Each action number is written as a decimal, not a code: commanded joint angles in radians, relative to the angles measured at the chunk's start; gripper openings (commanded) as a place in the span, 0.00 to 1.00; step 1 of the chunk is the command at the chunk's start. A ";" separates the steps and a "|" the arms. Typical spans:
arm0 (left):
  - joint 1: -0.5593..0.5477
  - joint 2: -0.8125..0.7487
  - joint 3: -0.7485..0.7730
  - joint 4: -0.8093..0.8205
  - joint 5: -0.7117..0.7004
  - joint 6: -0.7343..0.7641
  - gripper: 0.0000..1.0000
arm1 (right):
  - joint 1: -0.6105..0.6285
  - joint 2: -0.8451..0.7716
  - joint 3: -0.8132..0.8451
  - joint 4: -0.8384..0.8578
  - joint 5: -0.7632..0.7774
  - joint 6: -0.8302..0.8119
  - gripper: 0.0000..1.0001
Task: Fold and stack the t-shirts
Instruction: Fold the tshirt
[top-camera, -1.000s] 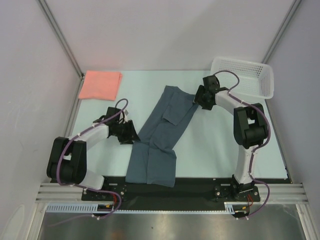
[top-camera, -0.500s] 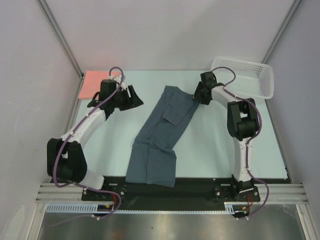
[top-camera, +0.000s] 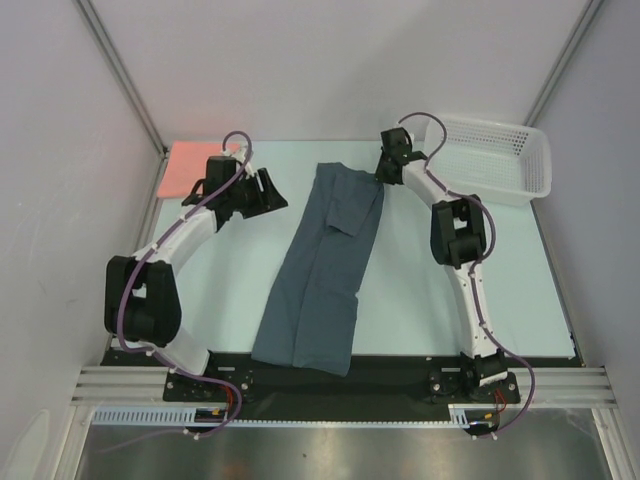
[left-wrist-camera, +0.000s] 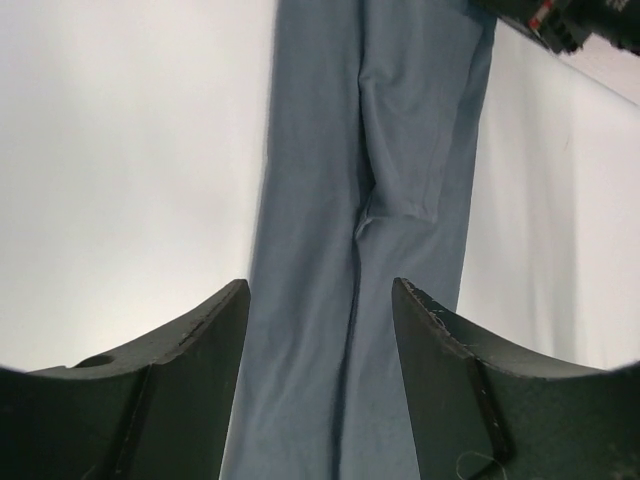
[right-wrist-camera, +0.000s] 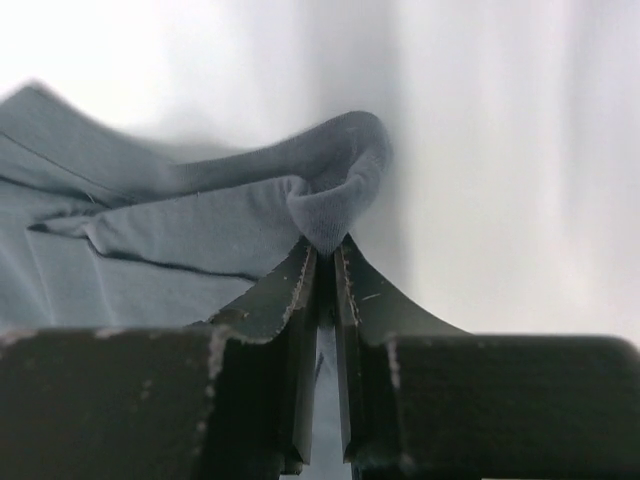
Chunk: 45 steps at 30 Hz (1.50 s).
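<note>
The dark blue-grey t-shirt (top-camera: 322, 270) lies as a long narrow strip running from the back centre of the table to its near edge. My right gripper (top-camera: 381, 176) is shut on the shirt's far right corner; in the right wrist view a pinch of the cloth (right-wrist-camera: 335, 200) bulges above the closed jaws (right-wrist-camera: 326, 248). My left gripper (top-camera: 274, 192) hovers open left of the shirt's far end, with nothing between its fingers. Its wrist view looks down the length of the shirt (left-wrist-camera: 340, 180) between the spread jaws (left-wrist-camera: 320, 290). The salmon-pink t-shirt (top-camera: 180, 165) lies folded at the back left, partly behind the left arm.
A white mesh basket (top-camera: 535, 172) stands at the back right corner. Grey walls close in the table at the back and on both sides. The right arm stretches far back over the table's right half.
The left gripper left the shirt's left edge, swung to the back left and opened. The right gripper shut on the far right corner and drew it back and slightly left, straightening the shirt.
</note>
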 joint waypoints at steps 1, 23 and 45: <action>0.019 -0.012 0.008 0.033 0.036 -0.013 0.64 | -0.015 0.107 0.270 -0.016 0.042 -0.074 0.12; 0.015 -0.297 -0.512 -0.075 0.076 -0.098 0.73 | -0.008 0.066 0.452 0.048 -0.148 -0.129 0.84; -0.103 -0.488 -0.687 -0.286 0.016 -0.283 0.64 | 0.224 -1.353 -1.362 -0.026 -0.684 0.266 0.81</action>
